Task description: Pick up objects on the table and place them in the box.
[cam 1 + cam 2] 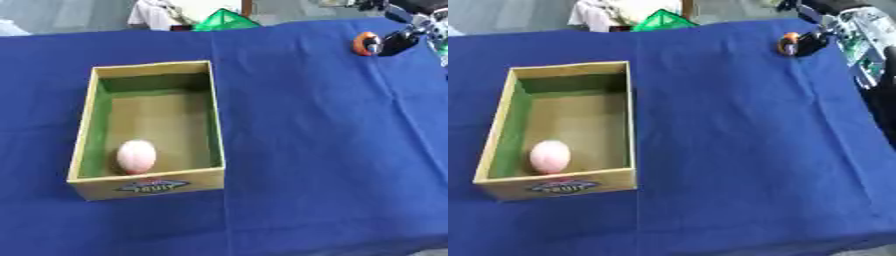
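An open cardboard box (84, 130) with green inner walls stands on the blue cloth at the left. Inside it, near the front wall, lies a pale pink egg-shaped object (136, 156). Far off at the back right, a small orange object (362, 44) sits at the level of the cloth. My right hand (398, 42) comes in from the upper right corner, its dark fingers curled against the orange object's right side, one tip across its front. Whether the object is lifted off the cloth I cannot tell. My left hand shows in no view.
The blue cloth (315, 150) covers the whole table. Beyond its far edge stand a green pyramid-shaped thing (225, 20) and some white clutter (157, 14). My right forearm (866, 45), with its exposed wiring, runs down the right edge of the right eye view.
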